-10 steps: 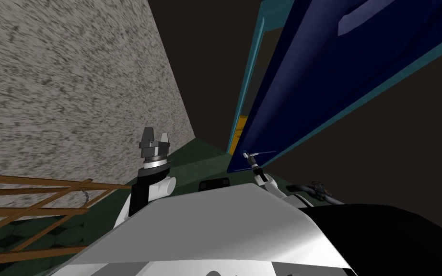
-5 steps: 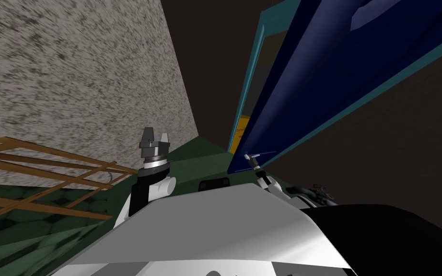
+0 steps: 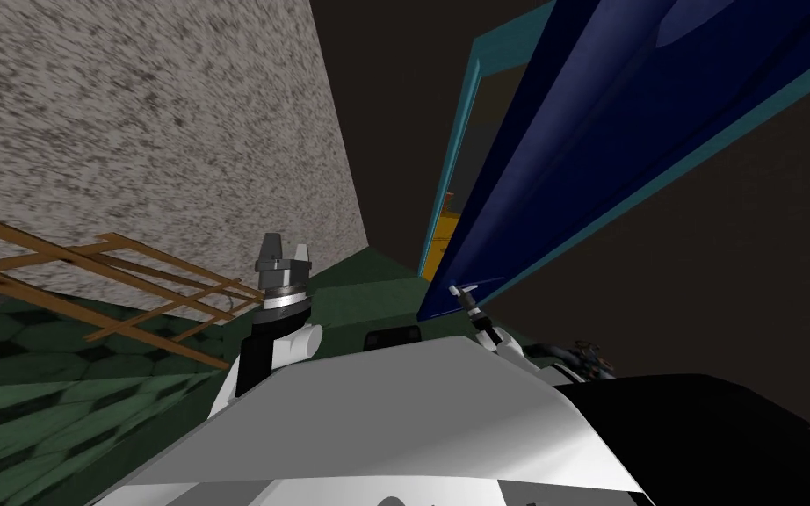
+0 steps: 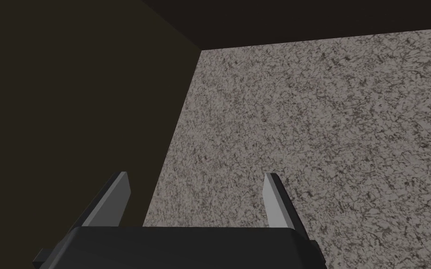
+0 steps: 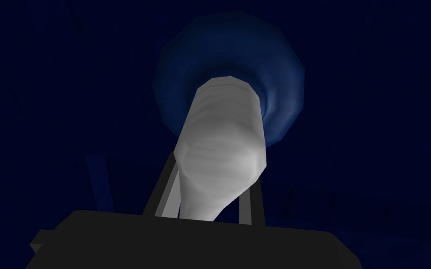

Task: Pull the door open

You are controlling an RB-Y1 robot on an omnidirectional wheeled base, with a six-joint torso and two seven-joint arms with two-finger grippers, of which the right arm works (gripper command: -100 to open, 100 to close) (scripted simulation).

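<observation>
Right wrist view: my right gripper (image 5: pixel 212 184) is clamped on the pale grey handle (image 5: pixel 224 140), one finger pressed to each side. The grip sits at the near end, away from the round blue plate (image 5: pixel 284 88) on the dark blue door (image 5: pixel 378 116).
Head view: the door stands ajar at my right front, with a narrow gap between its edge and the teal frame (image 3: pixel 463 140).
Left gripper (image 4: pixel 197 176): fingers spread, holding nothing, raised near the speckled wall (image 3: pixel 131 132).
Risk, slip: thin blades on a rounded handle could slide off its end if I pull straight back.
Risk, twist: the door swings in an arc, so a stiff wrist could pry the grip loose.
Risk, crowding: the door opens toward me and may jam against my forearm.
Risk, left side: backing away could bump the wooden frame (image 3: pixel 131 281).
</observation>
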